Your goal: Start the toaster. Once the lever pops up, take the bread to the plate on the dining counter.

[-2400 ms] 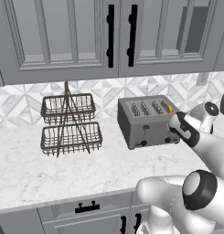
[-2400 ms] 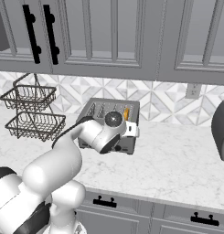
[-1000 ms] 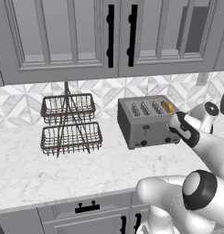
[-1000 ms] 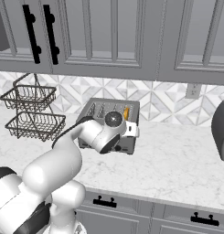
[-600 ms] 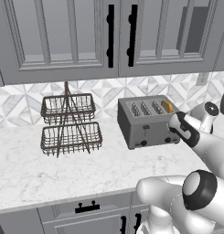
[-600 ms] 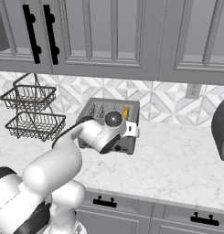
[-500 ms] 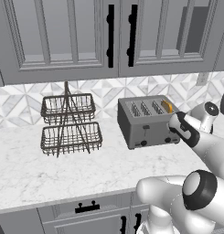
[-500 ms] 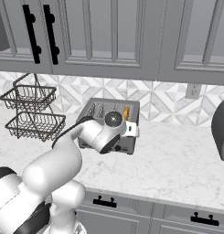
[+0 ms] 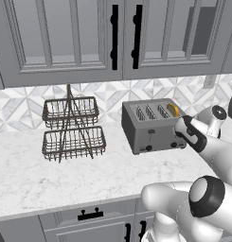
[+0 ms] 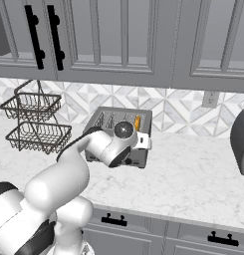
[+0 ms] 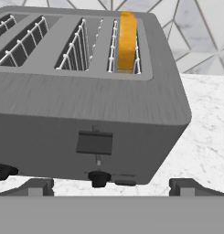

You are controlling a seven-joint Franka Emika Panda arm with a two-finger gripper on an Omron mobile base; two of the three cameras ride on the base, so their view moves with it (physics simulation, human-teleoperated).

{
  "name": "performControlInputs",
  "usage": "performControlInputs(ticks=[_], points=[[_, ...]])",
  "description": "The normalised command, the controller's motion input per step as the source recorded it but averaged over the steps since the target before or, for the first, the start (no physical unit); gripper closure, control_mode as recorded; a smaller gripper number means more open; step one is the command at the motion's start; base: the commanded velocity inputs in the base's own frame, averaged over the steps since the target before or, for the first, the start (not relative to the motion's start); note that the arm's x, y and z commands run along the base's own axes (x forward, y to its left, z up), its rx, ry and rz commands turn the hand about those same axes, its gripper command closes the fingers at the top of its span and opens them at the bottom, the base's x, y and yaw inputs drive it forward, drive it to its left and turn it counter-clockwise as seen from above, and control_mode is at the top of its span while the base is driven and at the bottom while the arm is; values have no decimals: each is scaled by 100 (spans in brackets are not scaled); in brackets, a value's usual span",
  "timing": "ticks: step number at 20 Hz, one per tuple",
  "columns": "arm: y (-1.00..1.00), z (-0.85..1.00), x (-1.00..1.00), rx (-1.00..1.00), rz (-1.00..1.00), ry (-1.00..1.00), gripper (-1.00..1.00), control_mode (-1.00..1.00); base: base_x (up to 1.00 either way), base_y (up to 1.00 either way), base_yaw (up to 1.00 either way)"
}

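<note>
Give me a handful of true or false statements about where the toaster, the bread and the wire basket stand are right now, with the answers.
1. The bread sits in the toaster's end slot. True.
2. The toaster lies on its side. False: it stands upright on the marble counter.
3. The two-tier wire basket stand holds fruit. False: both tiers look empty.
4. The gripper faces the toaster's long face with its jaws open. True.
5. The bread is clamped in the jaws. False: it sits in the slot, untouched.
</note>
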Motion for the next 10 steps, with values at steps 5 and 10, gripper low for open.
performControlInputs(ticks=[5,10], points=[[0,0,0,0,0,0,-100,-100,0,0,0],[0,0,0,0,0,0,-100,-100,0,0,0]])
